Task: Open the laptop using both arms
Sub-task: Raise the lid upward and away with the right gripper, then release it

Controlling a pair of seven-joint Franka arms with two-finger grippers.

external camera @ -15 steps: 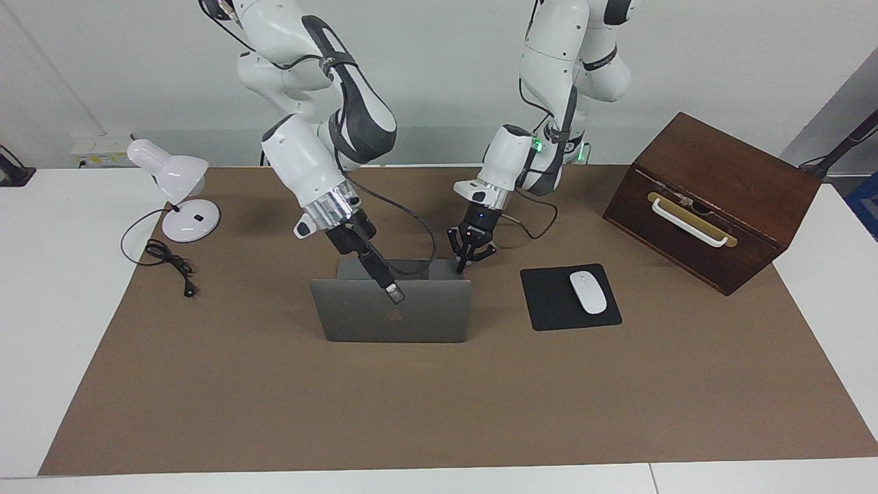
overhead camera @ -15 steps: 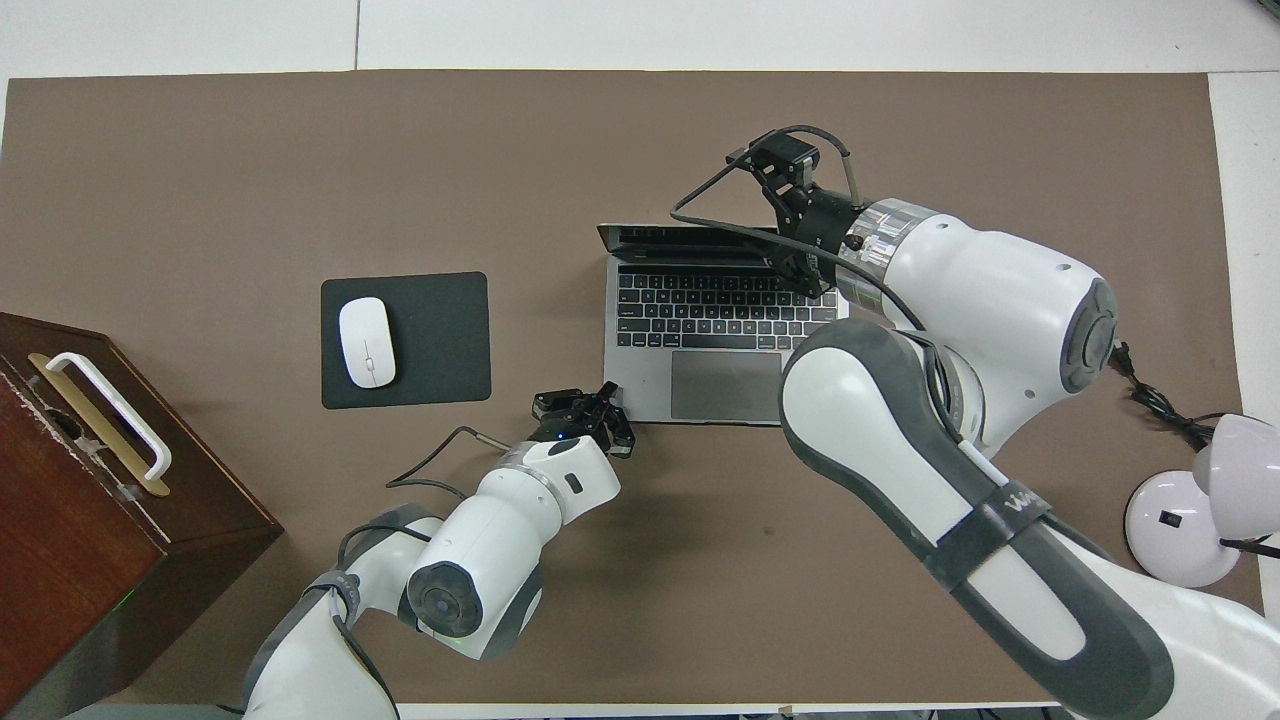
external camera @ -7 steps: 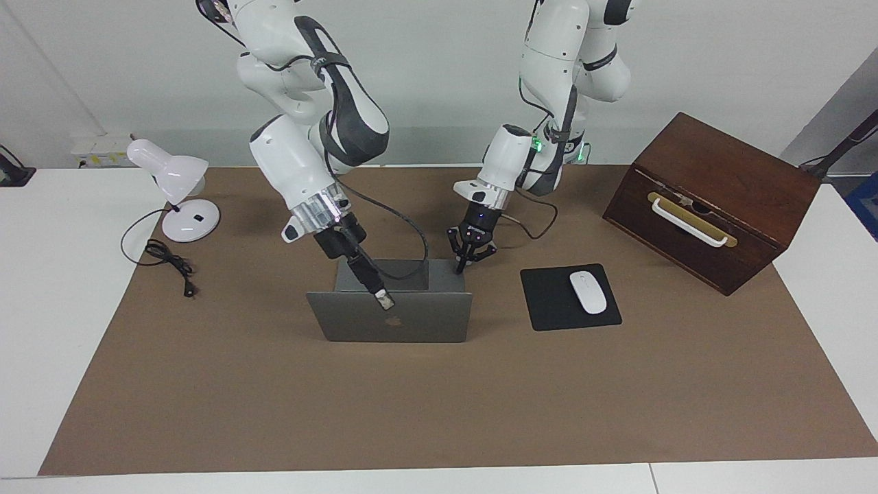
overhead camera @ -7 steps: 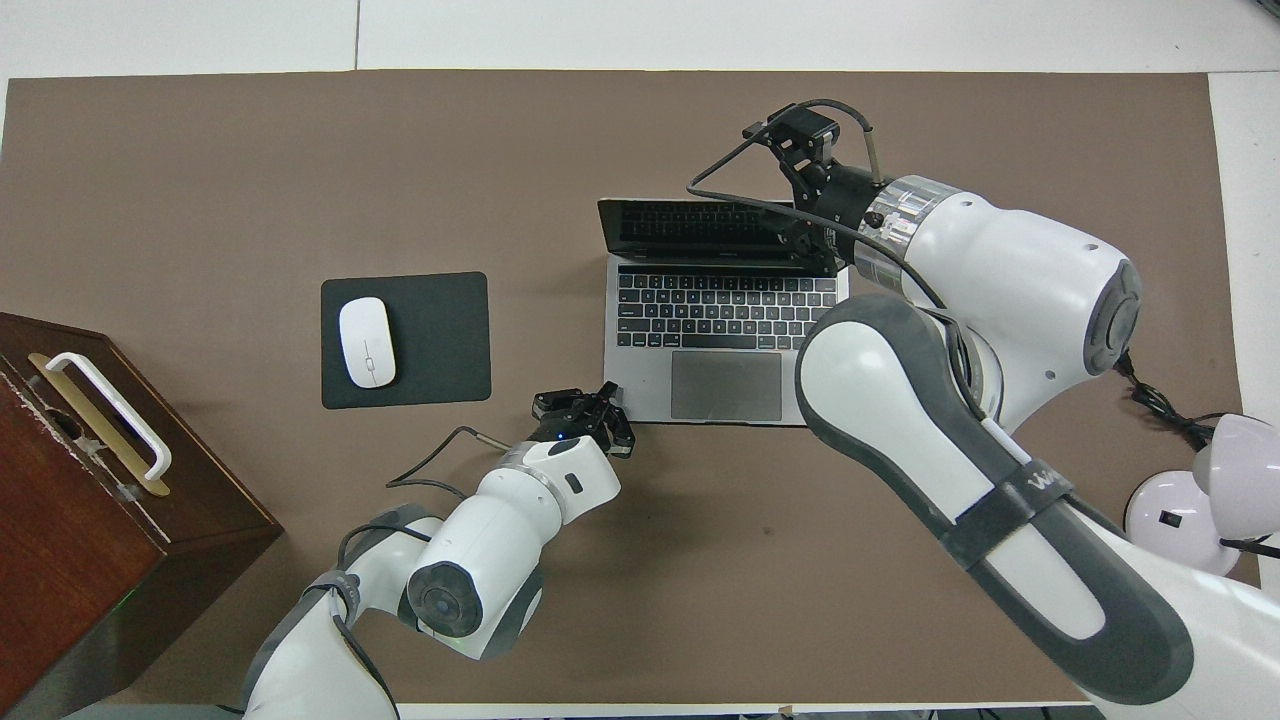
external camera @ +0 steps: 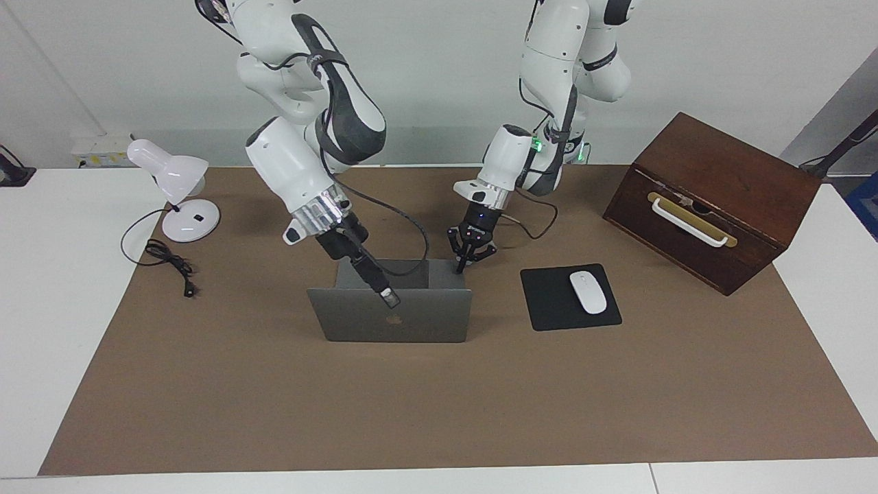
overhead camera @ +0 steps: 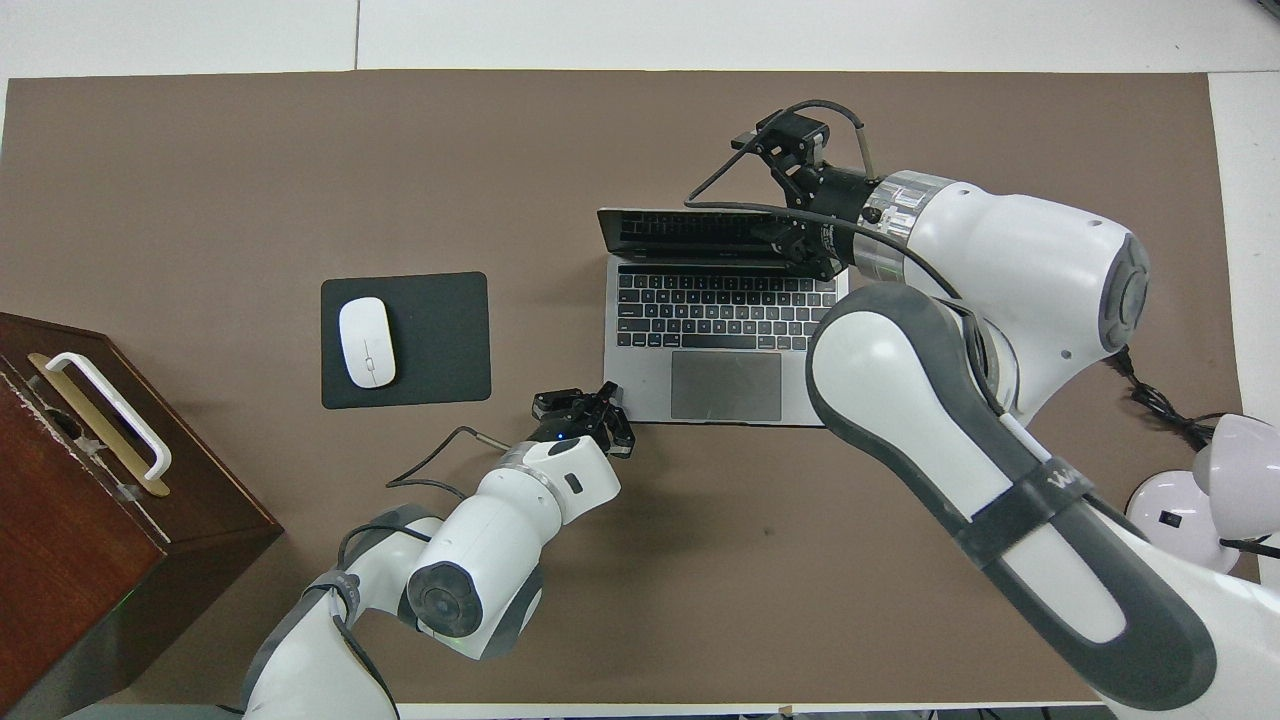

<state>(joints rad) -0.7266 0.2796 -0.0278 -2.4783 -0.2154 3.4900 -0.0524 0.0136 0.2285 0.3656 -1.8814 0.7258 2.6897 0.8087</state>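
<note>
Facing view: thin silver-grey metal laptop [external camera: 411, 322] mid-table on a brown mat [external camera: 439, 405], open, lid raised close to upright with the dark apple logo turned away from the robots. Overhead view: dark keyboard [overhead camera: 720, 310] and grey trackpad exposed, screen leaning slightly back from the base.

Right gripper [external camera: 388, 296], small and black, at the lid's top edge near its middle, reaching in over the keyboard from the right arm's end of the table. Looks to be touching the edge; whether clamped on it or merely resting against it cannot be told.

Left gripper [external camera: 466, 257], a small black claw, down at the base's corner nearest the robots on the left arm's end, prongs spread apart, one tip seemingly pressing on that corner.

Beside the laptop, toward the left arm's end: flat black mouse pad [external camera: 549, 309] carrying a white oval mouse [external camera: 588, 292]. Nearer that end and nearer the robots: dark brown wooden box [external camera: 713, 199] with a white handle. At the right arm's end: white desk lamp [external camera: 175, 185] with its black cord coiled on the mat.
</note>
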